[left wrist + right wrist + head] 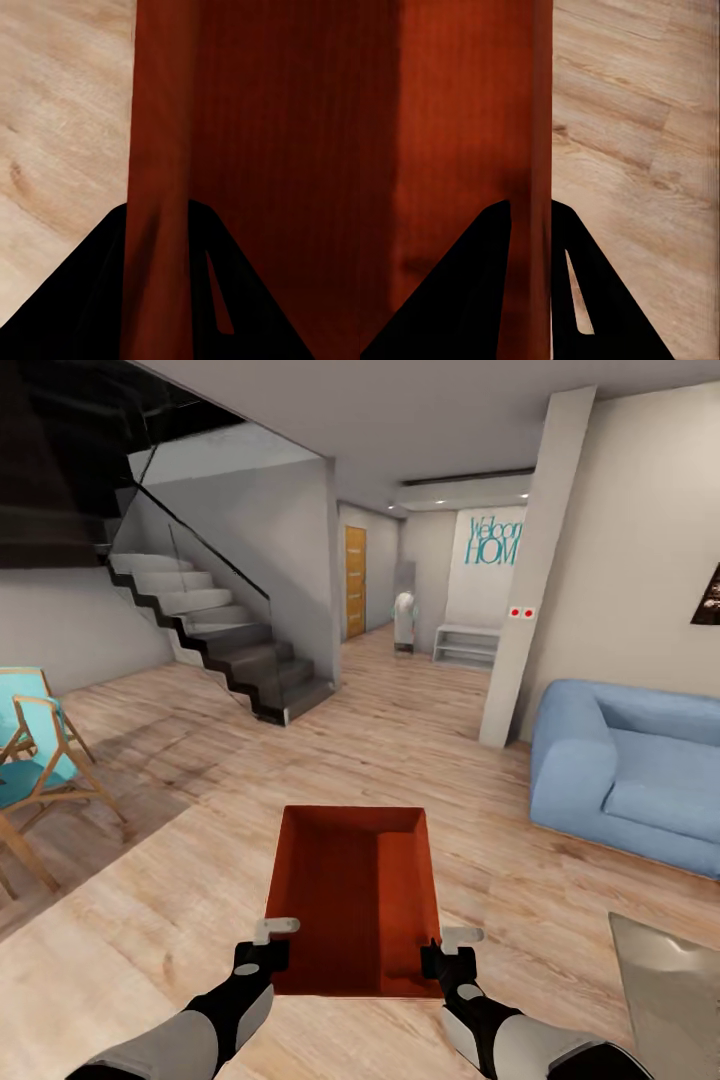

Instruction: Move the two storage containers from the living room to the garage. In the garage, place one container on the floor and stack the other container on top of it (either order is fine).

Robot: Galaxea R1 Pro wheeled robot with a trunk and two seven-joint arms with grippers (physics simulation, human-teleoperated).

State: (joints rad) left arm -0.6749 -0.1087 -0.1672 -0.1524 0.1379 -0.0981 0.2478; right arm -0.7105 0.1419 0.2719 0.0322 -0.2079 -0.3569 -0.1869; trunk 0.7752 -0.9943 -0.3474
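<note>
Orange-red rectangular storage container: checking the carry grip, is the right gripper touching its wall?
Touching. In the right wrist view the right gripper straddles the thin wall of the orange-red rectangular storage container, one dark finger against the outer face, a gap at the inner face.

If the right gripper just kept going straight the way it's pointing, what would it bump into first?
Nothing new soon: the right gripper is already touching the wall of the container. It points along that wall, so it would probably slide along it; beyond lies open wood floor, though depth is unclear.
</note>
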